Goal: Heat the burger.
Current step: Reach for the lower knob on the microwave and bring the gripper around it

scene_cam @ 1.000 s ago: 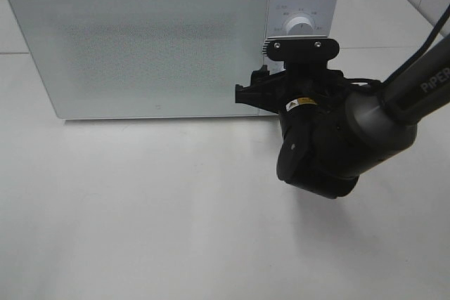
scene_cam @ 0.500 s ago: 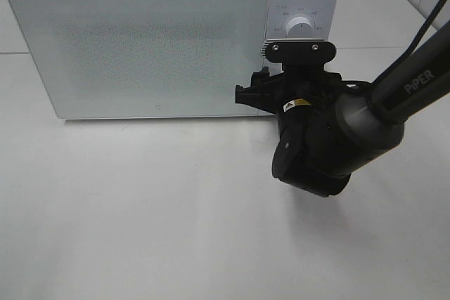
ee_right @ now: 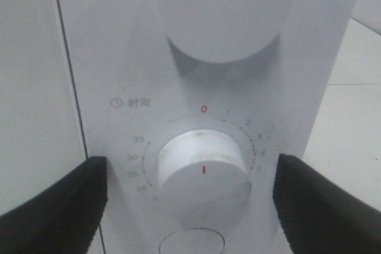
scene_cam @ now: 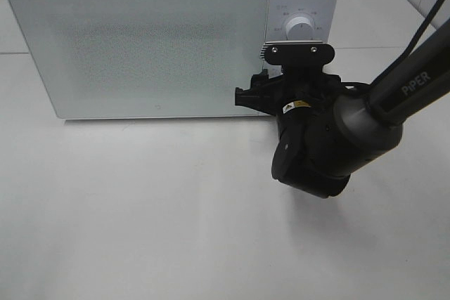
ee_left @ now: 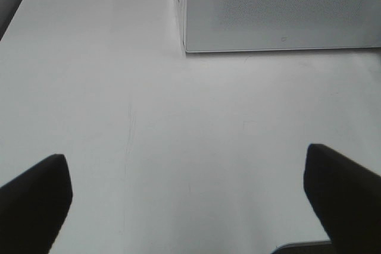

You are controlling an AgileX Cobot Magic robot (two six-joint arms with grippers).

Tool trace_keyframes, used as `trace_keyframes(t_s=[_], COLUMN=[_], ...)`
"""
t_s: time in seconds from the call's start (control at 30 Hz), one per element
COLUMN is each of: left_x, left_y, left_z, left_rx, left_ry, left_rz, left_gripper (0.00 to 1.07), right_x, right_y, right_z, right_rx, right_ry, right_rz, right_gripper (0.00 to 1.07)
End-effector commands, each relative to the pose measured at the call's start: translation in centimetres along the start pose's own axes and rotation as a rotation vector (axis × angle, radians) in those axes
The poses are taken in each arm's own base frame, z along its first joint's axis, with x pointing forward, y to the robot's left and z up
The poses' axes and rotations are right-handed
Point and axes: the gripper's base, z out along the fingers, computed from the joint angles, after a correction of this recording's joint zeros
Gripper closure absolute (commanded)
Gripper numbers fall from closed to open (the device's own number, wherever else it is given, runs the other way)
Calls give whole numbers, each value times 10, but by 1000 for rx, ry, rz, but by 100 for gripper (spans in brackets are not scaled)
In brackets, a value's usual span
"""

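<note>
The burger is hidden; the white microwave [scene_cam: 140, 40] stands with its door shut. My right gripper [ee_right: 190, 200] is open in front of the control panel. Its dark fingers [ee_right: 53, 200] stand on either side of the lower timer knob [ee_right: 202, 173], apart from it. In the overhead view the right wrist [scene_cam: 309, 138] covers the lower panel, and only the upper knob [scene_cam: 300, 26] shows. My left gripper [ee_left: 187, 197] is open over the bare table [ee_left: 149, 117], holding nothing, and does not show in the overhead view.
The microwave's lower left front corner [ee_left: 186, 49] lies ahead of the left gripper. A second round knob [ee_right: 223, 10] sits above the timer knob. The white tabletop [scene_cam: 140, 209] stretches in front of the microwave.
The right arm has shifted slightly left and a little lower in front of the panel, so more of the upper knob shows. Both grippers have stayed open.
</note>
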Motion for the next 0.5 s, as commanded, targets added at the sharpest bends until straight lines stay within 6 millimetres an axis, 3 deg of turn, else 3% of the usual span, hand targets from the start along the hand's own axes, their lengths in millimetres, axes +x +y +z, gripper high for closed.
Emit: trace_keyframes(t_s=[0.03, 0.37, 0.5], left_x=[0, 0, 0], left_y=[0, 0, 0], left_z=[-2, -2, -2], left_rx=[-2, -2, -2], left_ry=[-30, -30, -30], left_rz=[-7, -7, -7], left_gripper=[9, 9, 9], right_x=[-23, -23, -23], right_y=[-6, -6, -6], right_z=[1, 1, 1], right_rx=[87, 86, 86], right_ry=[-198, -199, -199], right_rz=[24, 28, 29], right_gripper=[32, 33, 39])
